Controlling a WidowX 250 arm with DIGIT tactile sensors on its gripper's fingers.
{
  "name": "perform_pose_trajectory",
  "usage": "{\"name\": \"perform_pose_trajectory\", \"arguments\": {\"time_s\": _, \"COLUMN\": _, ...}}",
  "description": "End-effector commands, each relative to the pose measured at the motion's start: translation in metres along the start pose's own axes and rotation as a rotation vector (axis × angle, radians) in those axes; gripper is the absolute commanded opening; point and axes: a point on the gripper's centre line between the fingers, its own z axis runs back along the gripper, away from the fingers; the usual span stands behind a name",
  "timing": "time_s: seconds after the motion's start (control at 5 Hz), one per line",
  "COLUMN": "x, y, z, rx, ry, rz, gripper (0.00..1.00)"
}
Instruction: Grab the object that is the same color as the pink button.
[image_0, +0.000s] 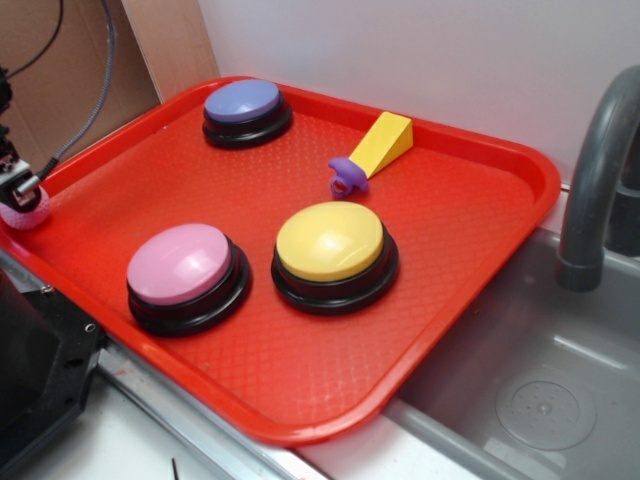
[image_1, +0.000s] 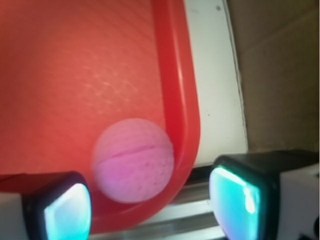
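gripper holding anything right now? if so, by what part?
Nothing held. In the wrist view the gripper is open, its fingers spread on either side of the pink ball, not touching it. The ball sits against the red tray's rim.

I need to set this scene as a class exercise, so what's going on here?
A robot hand is at the left corner of a red tray, over a small pink ball. The wrist view shows its fingers apart on either side of the ball, not closed on it. The pink button, yellow button and purple button sit untouched.
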Motion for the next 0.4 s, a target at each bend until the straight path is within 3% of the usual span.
{"name": "perform_pose_trajectory", "arguments": {"time_s": 0.0, "x": -0.0057, "y": 0.0003, "z": -0.0061, "rx": 0.024, "ry": -0.004, "rz": -0.003, "gripper": 0.82}}
{"name": "perform_pose_trajectory", "arguments": {"time_s": 0.2, "x": -0.0072, "y": -0.0022, "z": -0.0111, "rx": 0.015, "ry": 0.0, "rz": -0.004, "gripper": 0.0}}
